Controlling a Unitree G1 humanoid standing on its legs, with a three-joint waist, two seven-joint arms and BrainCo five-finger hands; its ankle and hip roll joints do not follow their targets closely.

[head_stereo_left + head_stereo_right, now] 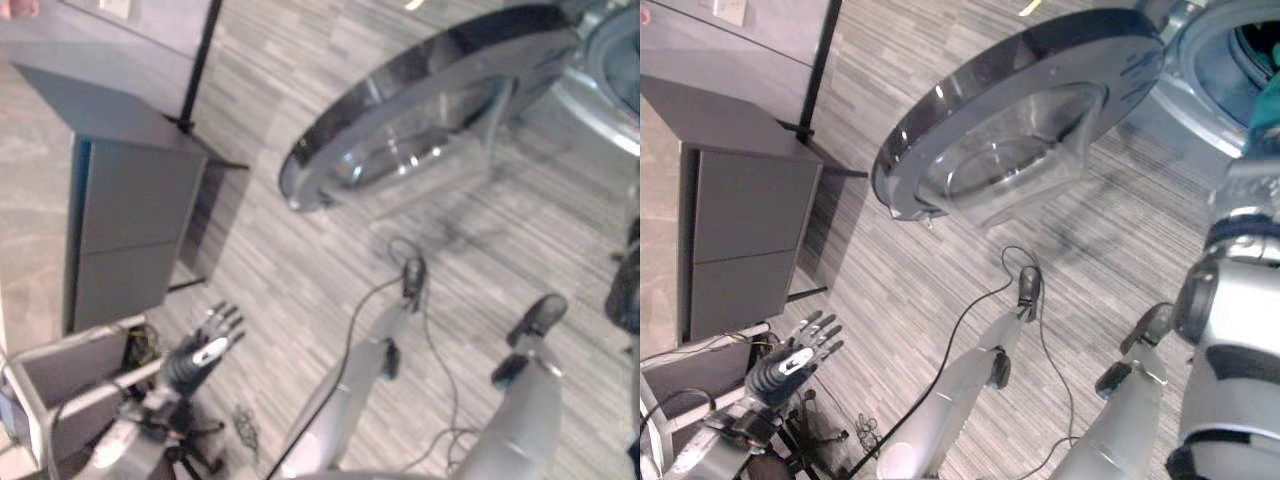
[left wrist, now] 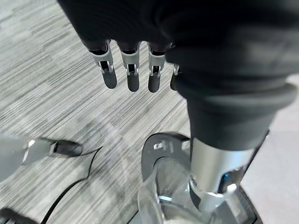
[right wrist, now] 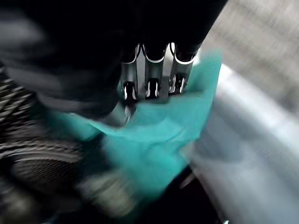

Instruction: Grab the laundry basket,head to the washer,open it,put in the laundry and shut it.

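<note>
The washer's round glass door (image 1: 420,110) stands swung wide open over the floor. Its drum opening (image 1: 1230,60) is at the upper right. My right arm reaches up to that opening with a teal cloth (image 1: 1267,110). In the right wrist view my right hand (image 3: 149,79) has its fingers curled on the teal cloth (image 3: 154,135), beside the washer's grey rim (image 3: 252,140). My left hand (image 1: 205,345) hangs low at the lower left, apart from the washer, with straight fingers (image 2: 131,70) and nothing in it.
A dark grey cabinet (image 1: 120,230) stands at the left, with a black pole (image 1: 195,70) behind it. A grey open-topped bin (image 1: 70,365) sits beside my left arm at the lower left. Striped grey floor (image 1: 300,260) lies between them and the washer.
</note>
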